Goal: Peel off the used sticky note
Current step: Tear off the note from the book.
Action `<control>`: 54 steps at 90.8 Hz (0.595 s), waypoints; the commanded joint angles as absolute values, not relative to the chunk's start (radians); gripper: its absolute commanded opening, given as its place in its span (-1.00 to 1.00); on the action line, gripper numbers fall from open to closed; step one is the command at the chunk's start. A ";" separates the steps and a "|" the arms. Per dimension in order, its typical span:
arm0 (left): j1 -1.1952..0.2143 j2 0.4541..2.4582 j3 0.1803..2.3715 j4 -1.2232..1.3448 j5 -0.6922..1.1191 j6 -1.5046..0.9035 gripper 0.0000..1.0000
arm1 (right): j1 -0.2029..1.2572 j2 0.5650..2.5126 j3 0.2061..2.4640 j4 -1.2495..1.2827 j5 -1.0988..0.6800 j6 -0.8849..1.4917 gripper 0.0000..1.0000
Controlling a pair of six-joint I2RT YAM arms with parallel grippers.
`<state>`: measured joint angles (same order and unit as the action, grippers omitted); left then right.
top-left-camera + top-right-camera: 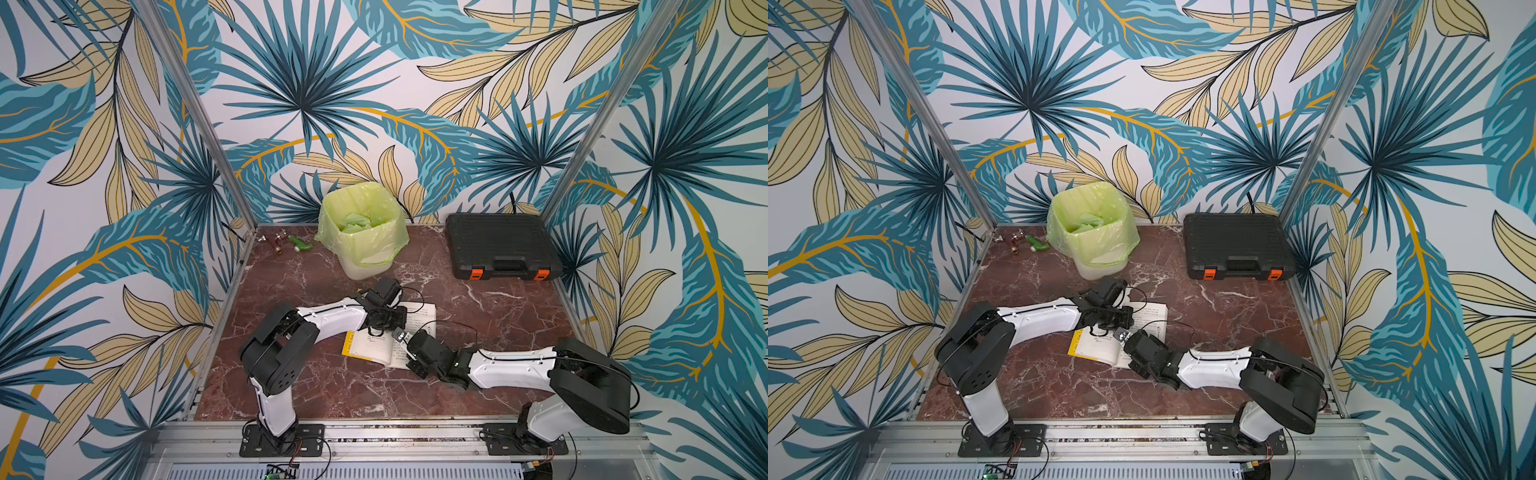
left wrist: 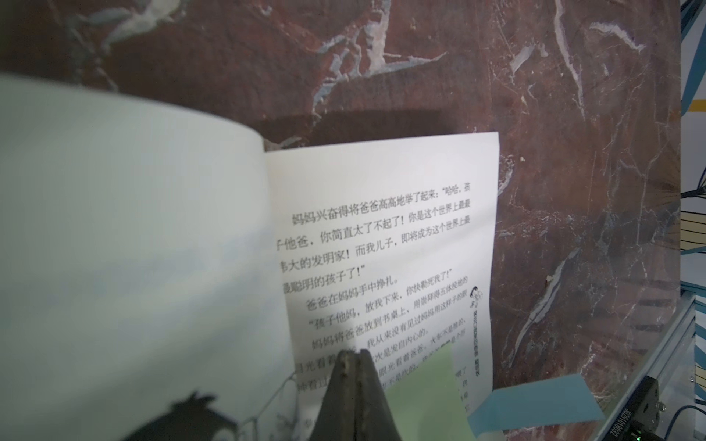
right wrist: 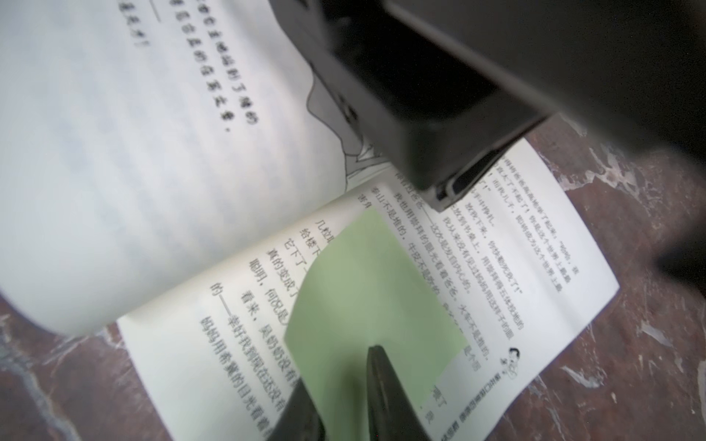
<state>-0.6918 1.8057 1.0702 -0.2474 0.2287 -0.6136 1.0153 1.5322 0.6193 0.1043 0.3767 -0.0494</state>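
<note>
- Right gripper [image 3: 340,366]: jaws near-closed astride curled near-right edge of sticky note [image 3: 374,286]; pinch unconfirmed.
- Runs far-left from jaws toward book [image 3: 114,152] spine.
- Left gripper [image 2: 353,366]: shut, empty, pinning right page [image 2: 382,229].

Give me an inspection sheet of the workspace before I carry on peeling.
Surface: red marble-pattern table.
Job's things: open book; green sticky note on its page, one edge lifted.
Clutter: blue note at the page edge; lined bin holding green paper; closed tool case; small fittings in the back corner.
Grippers: left gripper jaws shut, tip on the page; right gripper jaws astride the note's lifted edge, grip unclear.
Cables: thin arm cables loop over the book.
Surroundings: leaf-print walls.
</note>
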 commanded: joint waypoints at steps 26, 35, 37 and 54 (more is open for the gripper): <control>-0.684 1.797 1.059 -0.266 0.220 -0.614 -0.94 | 0.910 1.475 0.598 0.089 0.240 0.116 -1.00; -0.684 1.798 1.063 -0.273 0.216 -0.613 -0.94 | 0.848 1.476 0.601 0.083 0.168 0.181 -1.00; -0.684 1.799 1.064 -0.274 0.214 -0.612 -0.94 | 0.835 1.475 0.601 0.083 0.156 0.192 -1.00; -0.684 1.789 1.056 -0.269 0.206 -0.618 -0.93 | 0.708 1.430 0.586 0.080 0.077 0.291 -1.00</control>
<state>-0.6842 1.8053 1.0702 -0.2516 0.2207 -0.6193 0.7776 1.4731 0.6136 0.0994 0.1516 0.1894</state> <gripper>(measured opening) 0.045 0.040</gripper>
